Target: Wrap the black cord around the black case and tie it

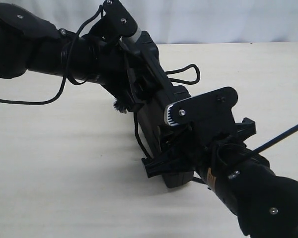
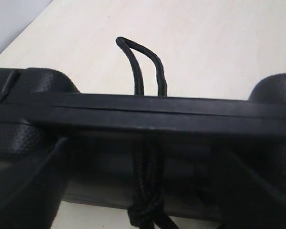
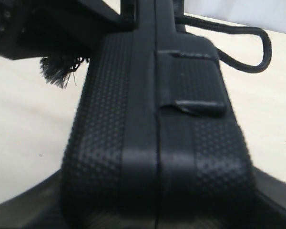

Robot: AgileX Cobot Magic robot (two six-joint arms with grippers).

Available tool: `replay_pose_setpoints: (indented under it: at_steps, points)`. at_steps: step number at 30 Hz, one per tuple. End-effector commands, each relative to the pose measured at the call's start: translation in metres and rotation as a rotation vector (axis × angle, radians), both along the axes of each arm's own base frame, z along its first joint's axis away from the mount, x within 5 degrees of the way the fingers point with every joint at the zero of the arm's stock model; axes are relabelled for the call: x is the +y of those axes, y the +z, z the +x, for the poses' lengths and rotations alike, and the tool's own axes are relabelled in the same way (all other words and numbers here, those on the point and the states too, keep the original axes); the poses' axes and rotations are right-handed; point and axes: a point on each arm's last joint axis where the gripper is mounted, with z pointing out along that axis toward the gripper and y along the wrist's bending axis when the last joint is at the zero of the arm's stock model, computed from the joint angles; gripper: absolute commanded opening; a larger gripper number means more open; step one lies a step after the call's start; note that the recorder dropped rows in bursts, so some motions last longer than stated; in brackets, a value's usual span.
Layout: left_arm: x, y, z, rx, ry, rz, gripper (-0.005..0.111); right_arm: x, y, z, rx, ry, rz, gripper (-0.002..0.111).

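Standing on one narrow edge, the black case runs slantwise across the pale table, with an arm at each end; the right gripper grasps the near end, its fingers pressed against both dimpled faces with the seam and a latch between them; the left gripper sits at the far end with its jaws released, the fingers spread wide on either side and clear of the rope. The black cord crosses over the case's upper edge as two strands side by side; beyond the edge they join in a narrow loop that stands out over the table; on the side facing the left wrist camera they run down the case's face to a knot near the table; a frayed tip sticks out beside the case, close to the left arm; in the exterior view another length of cord trails down that face toward the right gripper.
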Motion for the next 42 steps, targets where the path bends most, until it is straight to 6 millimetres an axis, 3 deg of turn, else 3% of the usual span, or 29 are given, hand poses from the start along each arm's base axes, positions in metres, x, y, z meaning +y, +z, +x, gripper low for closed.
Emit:
replay_pose_setpoints:
  at_steps: [1,8,19,30,42]
  points:
    - [-0.002,0.008,-0.005,-0.010,-0.024,-0.015,0.076,0.003,-0.005,-0.003,0.015,0.054,-0.029,0.004]
    - [0.003,0.029,-0.013,-0.065,-0.037,-0.035,0.076,0.003,-0.005,-0.003,0.013,0.051,-0.030,0.004]
    - [0.018,0.047,-0.024,-0.104,-0.027,0.048,0.075,0.003,-0.005,-0.003,0.012,0.054,-0.033,0.004]
    - [0.072,0.075,-0.010,-0.084,0.198,-0.038,0.075,0.005,-0.005,-0.002,-0.016,0.087,-0.069,0.004]
    - [0.080,0.084,-0.012,-0.101,0.219,-0.059,0.075,0.034,-0.048,-0.001,0.023,0.256,-0.327,0.005]
